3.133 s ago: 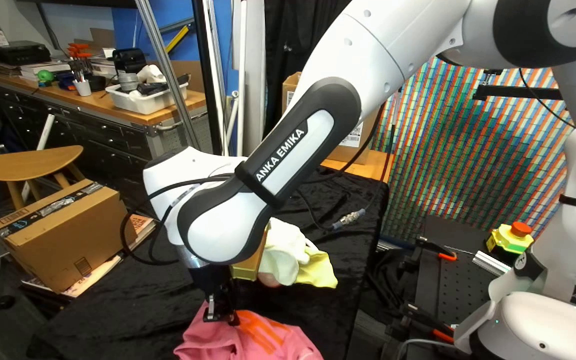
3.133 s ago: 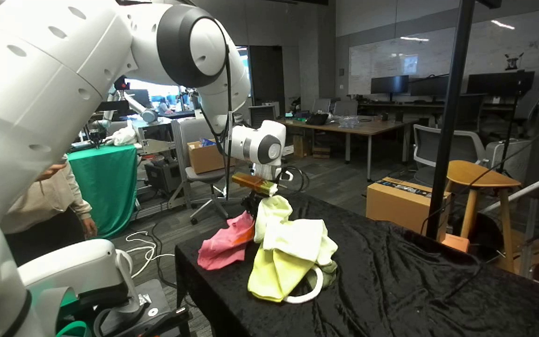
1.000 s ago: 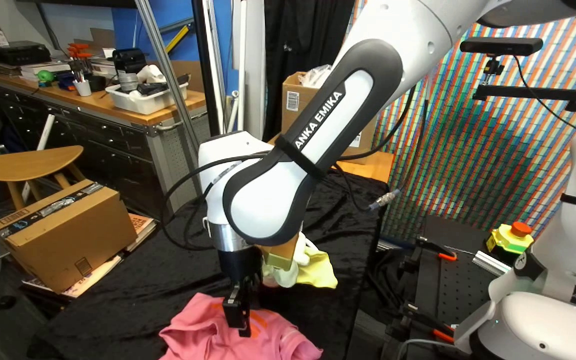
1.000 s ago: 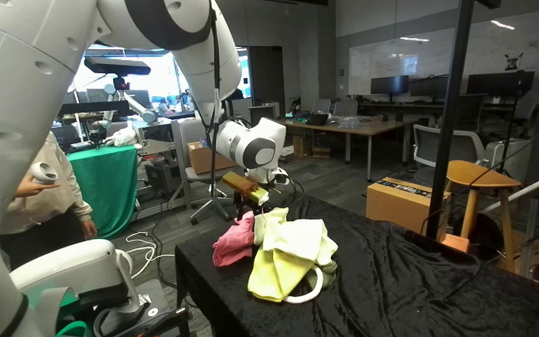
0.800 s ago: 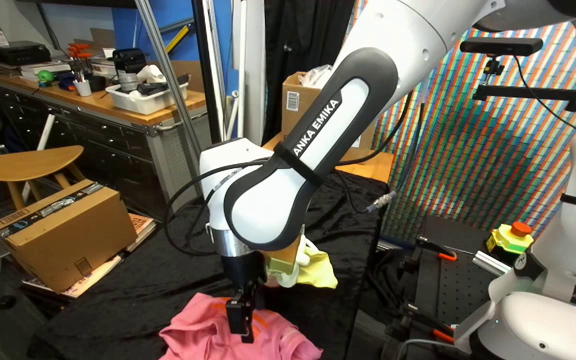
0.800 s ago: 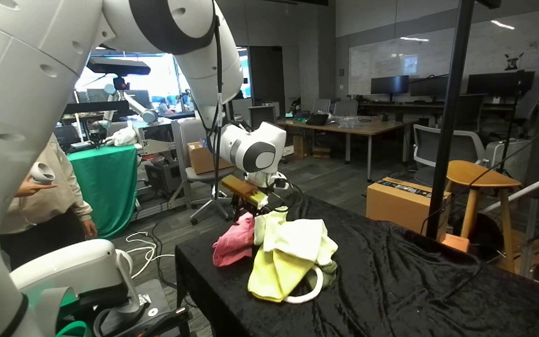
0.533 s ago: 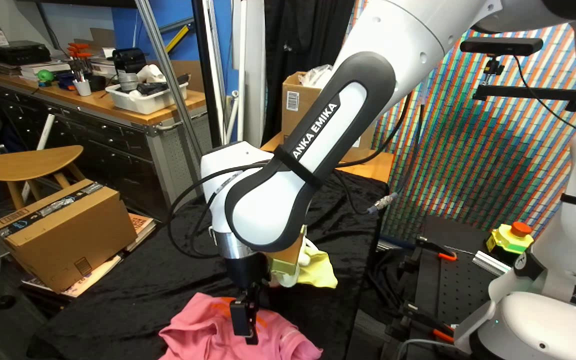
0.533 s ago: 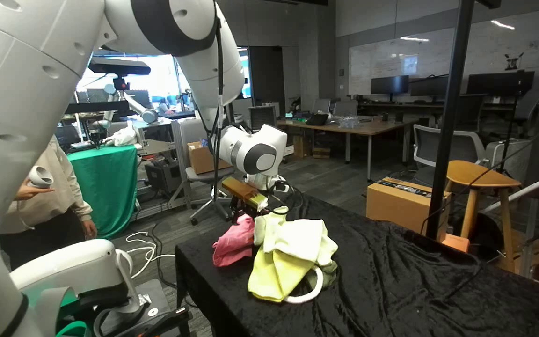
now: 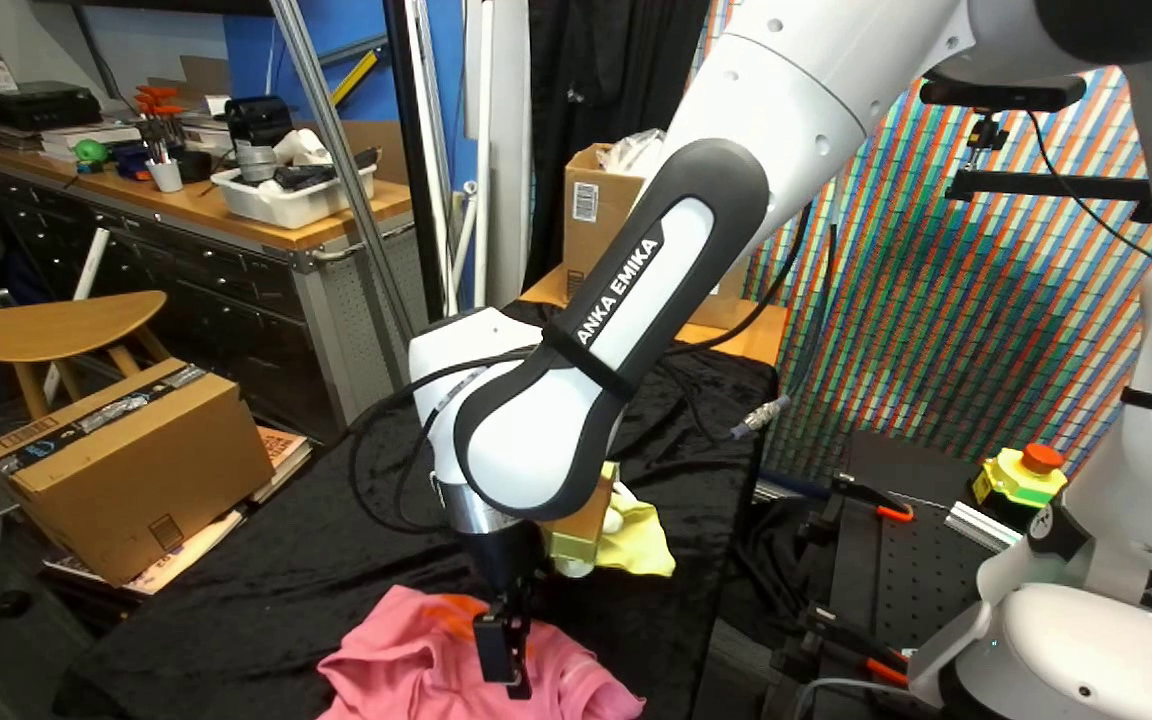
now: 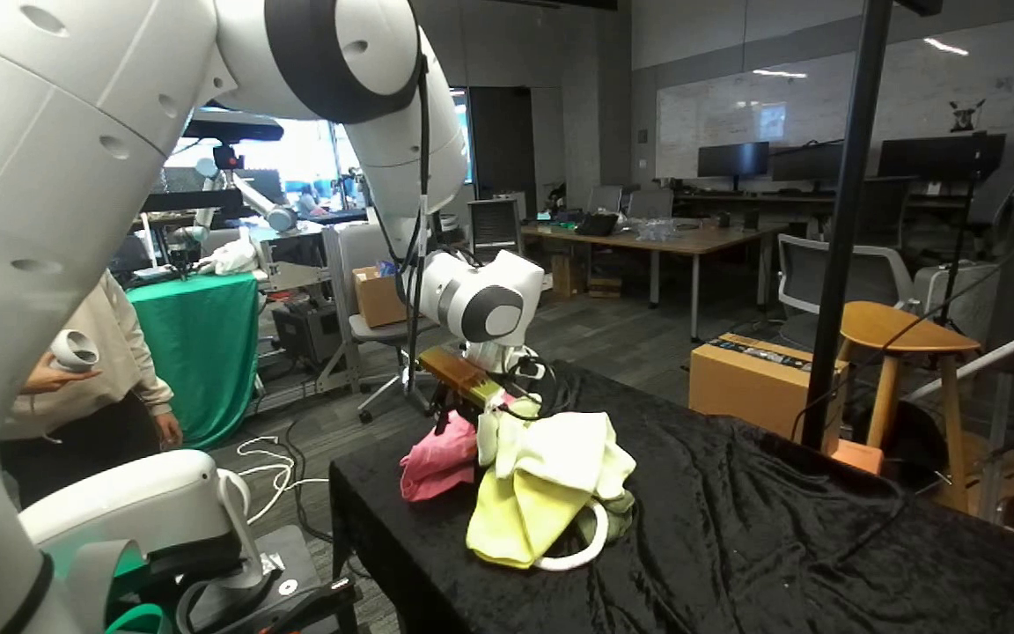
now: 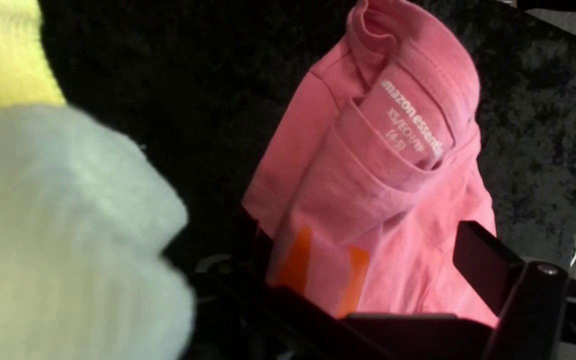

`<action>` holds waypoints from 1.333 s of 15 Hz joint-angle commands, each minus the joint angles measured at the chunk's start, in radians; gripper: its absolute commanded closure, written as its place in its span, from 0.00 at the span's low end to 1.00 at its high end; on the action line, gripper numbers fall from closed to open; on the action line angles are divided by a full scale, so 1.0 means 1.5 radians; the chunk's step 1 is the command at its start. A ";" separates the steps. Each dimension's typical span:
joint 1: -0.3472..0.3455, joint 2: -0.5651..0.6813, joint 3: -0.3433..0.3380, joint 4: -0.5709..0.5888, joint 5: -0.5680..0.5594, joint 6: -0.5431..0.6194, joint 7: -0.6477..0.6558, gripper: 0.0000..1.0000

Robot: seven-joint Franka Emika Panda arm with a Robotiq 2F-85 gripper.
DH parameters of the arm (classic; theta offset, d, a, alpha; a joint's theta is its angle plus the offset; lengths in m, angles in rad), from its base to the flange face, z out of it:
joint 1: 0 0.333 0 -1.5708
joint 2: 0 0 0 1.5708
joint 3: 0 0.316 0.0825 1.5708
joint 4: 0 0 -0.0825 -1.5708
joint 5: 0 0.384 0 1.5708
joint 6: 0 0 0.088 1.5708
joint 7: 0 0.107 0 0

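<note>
The black two-fingered gripper (image 9: 509, 684) is spread wide, just over the wrinkly pink cloth shirt (image 11: 368, 195) on the black cloth-covered table (image 9: 326, 570).

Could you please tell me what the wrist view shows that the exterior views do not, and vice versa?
Only the wrist view: white lettering, starting "amazon", inside the pink garment.
Only the exterior views: the white arm, the taped cardboard box and the wooden stool, each visible in both.
Shared: that garment, the yellow cloth, the pale cloth, the black tablecloth and the end effector, its jaws open in the wrist view.
</note>
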 commanded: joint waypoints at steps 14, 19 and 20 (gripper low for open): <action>0.001 0.022 0.001 -0.004 0.000 -0.013 -0.001 0.00; 0.001 0.007 -0.001 -0.027 0.000 -0.003 0.006 0.00; 0.002 0.003 -0.002 -0.032 -0.001 -0.001 0.008 0.00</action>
